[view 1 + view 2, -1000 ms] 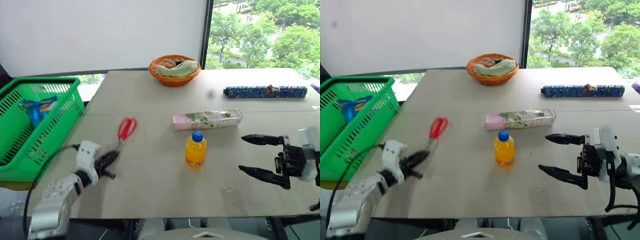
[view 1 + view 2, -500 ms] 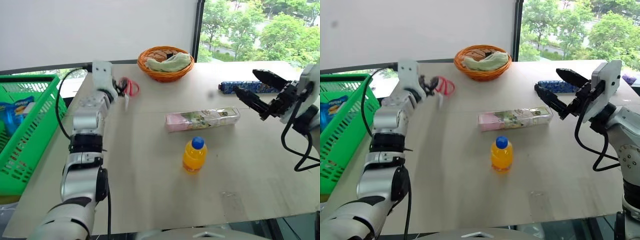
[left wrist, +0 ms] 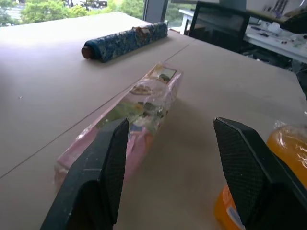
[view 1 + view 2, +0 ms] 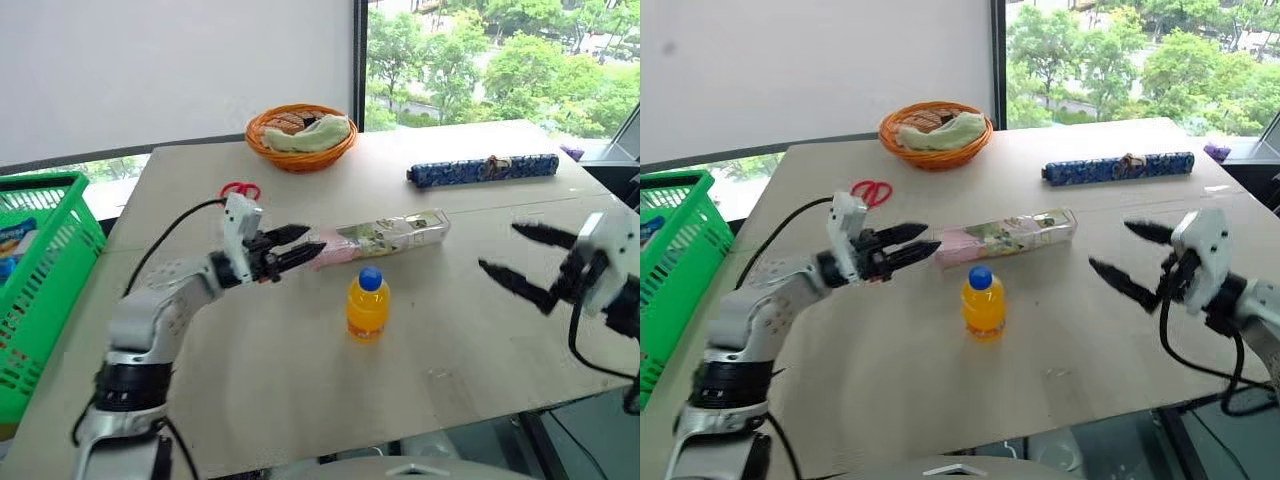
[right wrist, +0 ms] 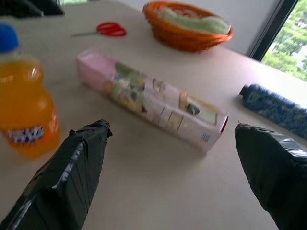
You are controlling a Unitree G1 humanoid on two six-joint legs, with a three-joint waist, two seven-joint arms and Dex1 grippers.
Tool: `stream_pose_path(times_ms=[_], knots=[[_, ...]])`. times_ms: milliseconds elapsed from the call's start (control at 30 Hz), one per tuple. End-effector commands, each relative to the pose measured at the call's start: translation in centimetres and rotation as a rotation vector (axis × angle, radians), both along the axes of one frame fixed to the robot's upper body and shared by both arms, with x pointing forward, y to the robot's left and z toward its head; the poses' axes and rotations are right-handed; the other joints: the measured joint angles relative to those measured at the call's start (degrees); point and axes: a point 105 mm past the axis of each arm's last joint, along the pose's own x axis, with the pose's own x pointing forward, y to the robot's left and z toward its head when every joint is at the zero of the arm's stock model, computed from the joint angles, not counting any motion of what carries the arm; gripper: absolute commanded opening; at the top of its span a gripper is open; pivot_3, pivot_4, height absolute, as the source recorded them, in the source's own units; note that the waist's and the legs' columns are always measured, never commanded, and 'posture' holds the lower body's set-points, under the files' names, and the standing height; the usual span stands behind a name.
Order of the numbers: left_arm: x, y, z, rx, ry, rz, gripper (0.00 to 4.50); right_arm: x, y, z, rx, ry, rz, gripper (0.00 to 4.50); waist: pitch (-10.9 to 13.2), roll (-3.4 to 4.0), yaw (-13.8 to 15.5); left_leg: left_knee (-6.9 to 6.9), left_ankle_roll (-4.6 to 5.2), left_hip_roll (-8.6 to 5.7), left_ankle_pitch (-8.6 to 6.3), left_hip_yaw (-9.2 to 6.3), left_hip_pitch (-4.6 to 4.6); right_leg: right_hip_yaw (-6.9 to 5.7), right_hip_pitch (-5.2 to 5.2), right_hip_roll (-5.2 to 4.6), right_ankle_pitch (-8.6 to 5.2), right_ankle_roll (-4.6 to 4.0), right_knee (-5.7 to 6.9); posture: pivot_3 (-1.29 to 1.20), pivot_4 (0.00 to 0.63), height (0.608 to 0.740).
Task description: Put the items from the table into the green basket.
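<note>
Nearest the table's [image 4: 300,400] front edge, the orange drink bottle [image 4: 366,306] stands upright, blue cap on top, roughly midway between the two arms. To its right the right gripper [image 4: 525,262] hovers above the tabletop with its two black fingers spread wide and nothing between them; they point in toward the middle of the table.

Just behind the bottle lies the long pink-and-clear packet [image 4: 385,236], flat on the table. Its long axis runs across the table, left to right, with the right-hand end angled slightly farther away; the pink end is on the left, the clear end with printed panels on the right. The left gripper [image 4: 296,249] reaches in from the left with its fingers parted and empty, their tips at the packet's pink end. In the left wrist view one finger [image 3: 103,167] overlaps that end of the packet while the other stands off to the side nearer the bottle; whether any finger touches the packet I cannot tell.

Farther back on the left, the red-handled scissors [image 4: 239,190] lie flat. Off the table's left side sits the green basket [image 4: 45,270], with a blue packet [image 4: 12,240] inside. At the far edge are a round orange wicker basket [image 4: 300,136] holding a pale green cloth, and a long dark blue patterned roll [image 4: 487,169] lying crosswise.
</note>
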Motion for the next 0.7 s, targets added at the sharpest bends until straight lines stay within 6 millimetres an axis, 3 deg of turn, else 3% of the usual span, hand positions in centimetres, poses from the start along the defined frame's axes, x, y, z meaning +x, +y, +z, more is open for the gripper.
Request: stream_pose_path(times_ms=[33,200,367,467,700], knots=[[-1.1,0.0,-0.4,0.154,-0.027,-0.172,2.89,-1.7,1.0,-1.5,-0.1,0.025,0.12,4.5,-0.1,-0.01,0.2,0.0,-0.04,0.01,0.02,-0.01,0.03,-0.01,0.01,0.0,0.02,-0.11,0.01,-0.3,0.0,0.74],[-4.6,-2.6,-2.4,0.195,0.04,-0.423,2.89,-2.8,2.0,-0.6,0.058,0.064,0.205,4.5,-0.1,0.01,0.3,0.02,-0.32,0.0,0.19,0.0,-0.03,0.08,-0.03,-0.11,0.12,-0.12,-0.07,-0.31,0.0,0.74],[-6.1,-6.2,-3.5,0.115,0.063,-0.536,2.89,-4.5,2.8,-0.3,0.124,0.142,0.313,4.5,-0.1,0.03,1.2,-0.12,-0.16,0.01,0.15,0.0,-0.14,0.1,-0.15,-0.09,0.12,-0.11,-0.07,-0.31,0.0,0.74],[-6.3,-8.2,-4.0,0.083,0.068,-0.583,2.89,-4.6,2.9,-0.1,0.138,0.142,0.315,4.5,-0.1,0.04,1.7,-0.16,-0.12,0.04,0.16,-0.01,-0.13,0.1,-0.16,-0.04,0.11,-0.12,-0.06,-0.32,0.0,0.74],[-4.4,-11.2,-5.0,0.104,-0.011,-0.549,2.89,-4.5,3.9,0.2,0.162,0.124,0.332,4.5,-0.1,0.05,2.2,0.01,0.04,0.02,0.03,0.0,-0.15,0.1,-0.15,-0.07,0.12,-0.12,-0.04,-0.34,0.0,0.74]])
